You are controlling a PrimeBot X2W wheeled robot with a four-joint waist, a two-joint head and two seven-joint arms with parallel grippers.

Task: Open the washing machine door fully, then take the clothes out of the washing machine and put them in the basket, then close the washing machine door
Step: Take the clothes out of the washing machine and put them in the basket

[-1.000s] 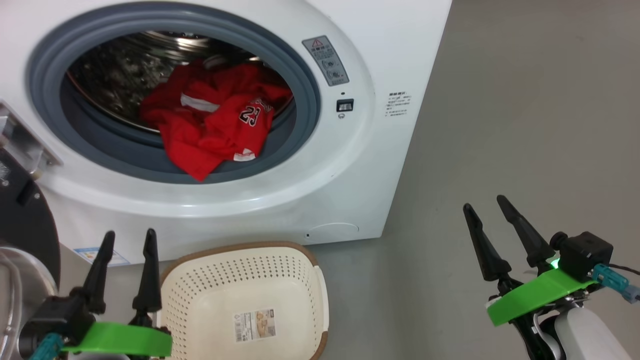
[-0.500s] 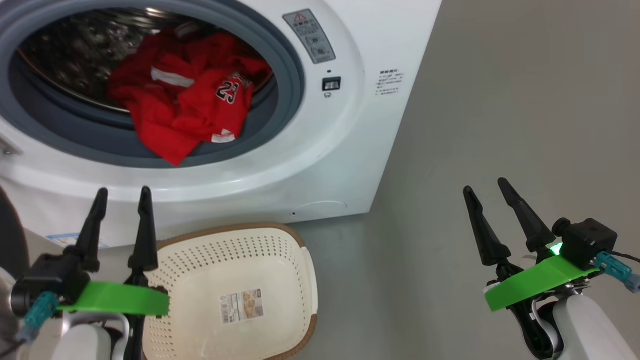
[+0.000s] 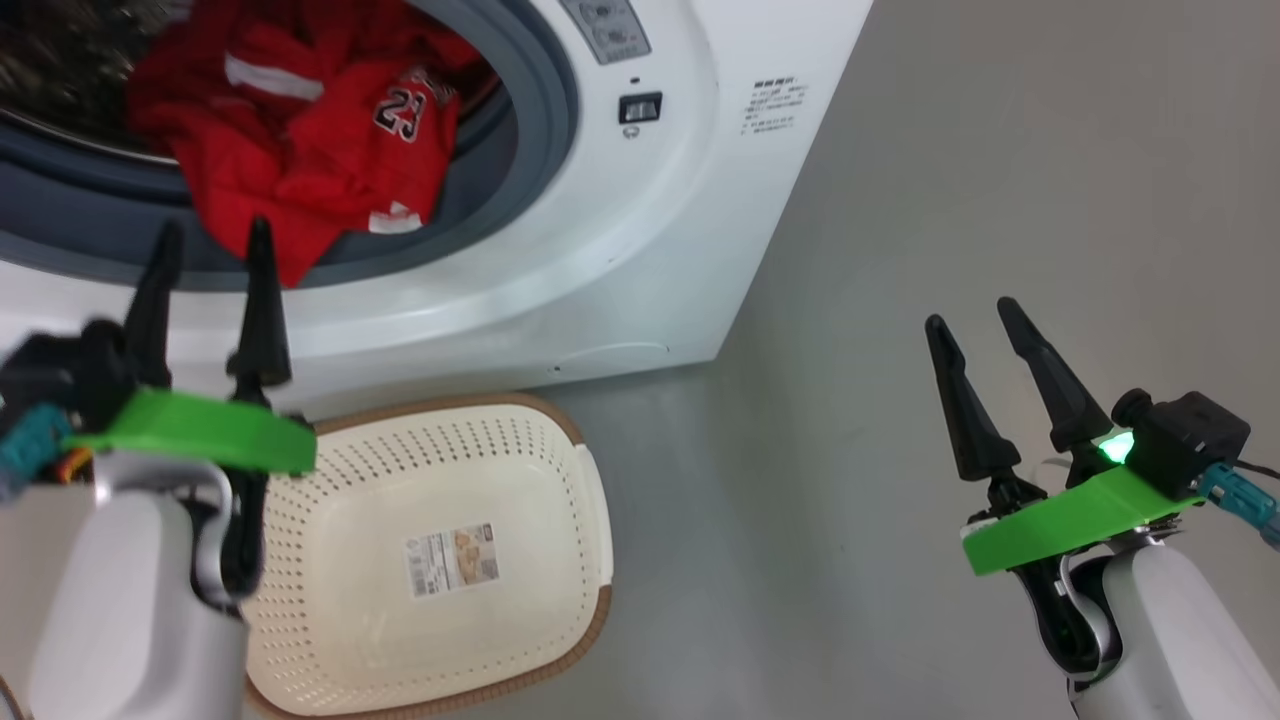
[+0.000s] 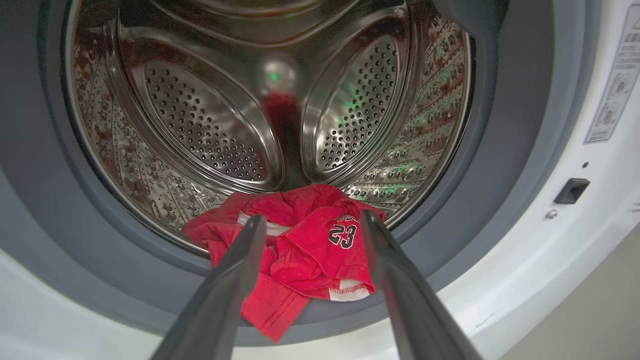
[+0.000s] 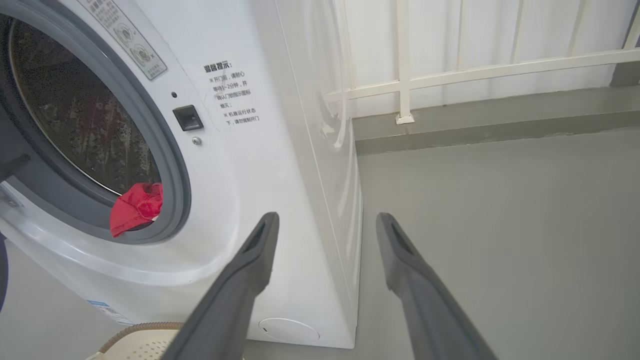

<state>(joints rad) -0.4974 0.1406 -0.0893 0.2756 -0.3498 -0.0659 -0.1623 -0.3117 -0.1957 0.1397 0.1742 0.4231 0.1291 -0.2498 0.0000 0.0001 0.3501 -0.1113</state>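
Observation:
The washing machine (image 3: 640, 250) stands with its opening uncovered; the washing machine door is out of view. Red clothes (image 3: 300, 130) lie at the front of the steel drum (image 4: 210, 130) and spill over the grey rubber ring (image 4: 515, 125); one shows the number 23. My left gripper (image 3: 212, 230) is open just in front of the opening's lower rim, its fingers framing the clothes (image 4: 305, 250) without touching them. The cream basket (image 3: 590, 620) sits empty on the floor below the opening. My right gripper (image 3: 970, 313) hangs open over bare floor to the machine's right, holding nothing.
Grey floor (image 3: 1000, 150) stretches to the right of the machine. A white railing (image 5: 450, 75) and a low kerb run behind it in the right wrist view. The basket's rim (image 5: 145, 327) peeks in below the machine's front there.
The head camera has swung, sliding the machine up and left in the picture. My left gripper has moved from beside the basket to the opening's lower rim. The right gripper has barely moved.

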